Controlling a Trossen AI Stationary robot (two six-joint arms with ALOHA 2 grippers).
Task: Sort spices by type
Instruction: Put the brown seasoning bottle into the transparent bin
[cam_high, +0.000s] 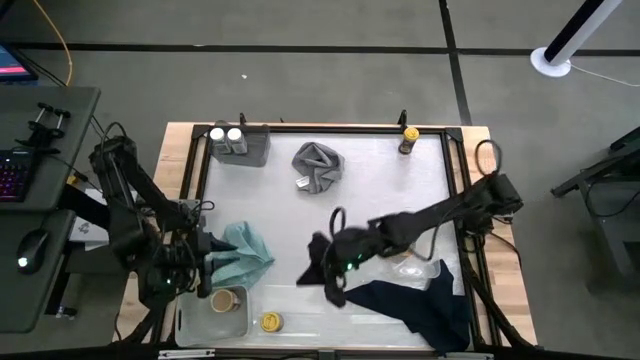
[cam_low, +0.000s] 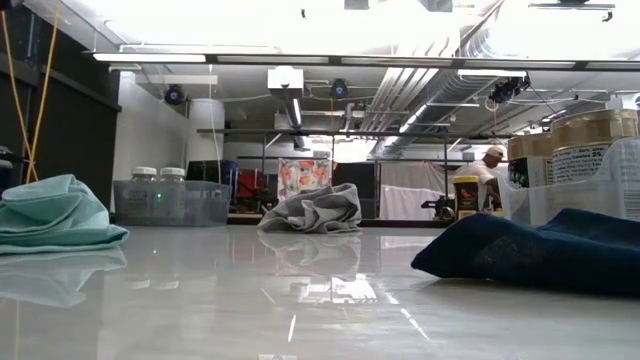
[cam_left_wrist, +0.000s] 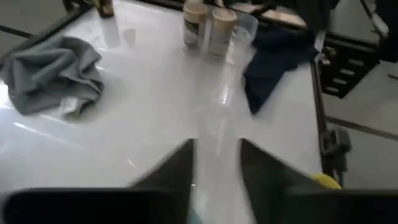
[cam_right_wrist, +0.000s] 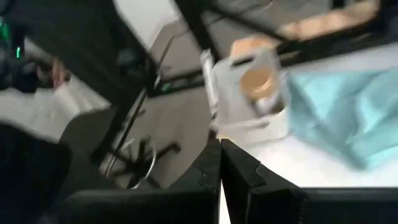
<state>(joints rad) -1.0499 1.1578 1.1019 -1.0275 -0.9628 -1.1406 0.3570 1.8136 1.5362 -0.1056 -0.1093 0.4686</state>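
Two white-capped jars (cam_high: 226, 139) stand in a grey tray (cam_high: 255, 150) at the far left. A yellow-capped jar (cam_high: 408, 138) stands at the far edge, and another (cam_high: 270, 321) at the near edge. One tan-topped jar (cam_high: 222, 300) stands in a clear tray (cam_high: 190, 318) near left. Two tan-topped jars (cam_left_wrist: 208, 25) stand in a clear tray (cam_left_wrist: 249, 25) on the right. My left gripper (cam_left_wrist: 216, 168) is open above the teal cloth (cam_high: 245, 255). My right gripper (cam_right_wrist: 220, 163) is shut, mid-table by the navy cloth's (cam_high: 410, 305) left end; nothing shows between its fingertips.
A crumpled grey cloth (cam_high: 318, 166) lies far of centre. The teal cloth lies near left under my left gripper. The navy cloth spreads over the near right corner. A raised dark frame (cam_high: 330, 127) runs round the table.
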